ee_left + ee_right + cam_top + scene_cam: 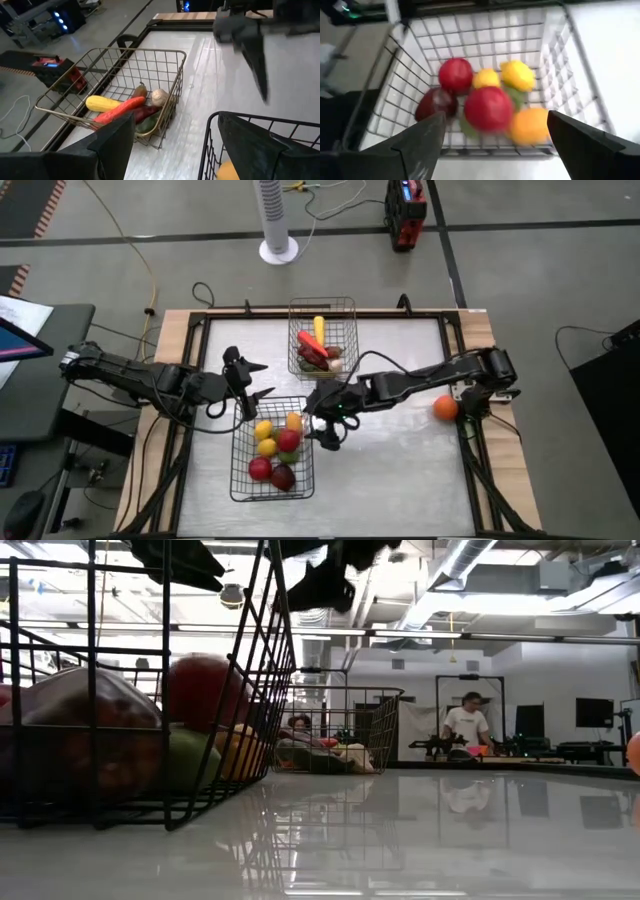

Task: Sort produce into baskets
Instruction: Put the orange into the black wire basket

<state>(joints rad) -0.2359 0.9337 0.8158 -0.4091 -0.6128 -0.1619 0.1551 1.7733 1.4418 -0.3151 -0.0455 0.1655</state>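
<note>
The near basket holds red apples, yellow lemons, an orange and something green. The far basket holds a yellow piece, a long red piece and whitish garlic. One orange lies alone on the table at the right. My right gripper is open and empty above the near basket's right side. A blurred red apple lies on top of the pile below it. My left gripper is open and empty above that basket's far-left corner.
The two baskets stand close together, and both arms reach in over the table's middle. There is bare table at the near right. A wooden frame runs around the table. People show in the room behind in the low view.
</note>
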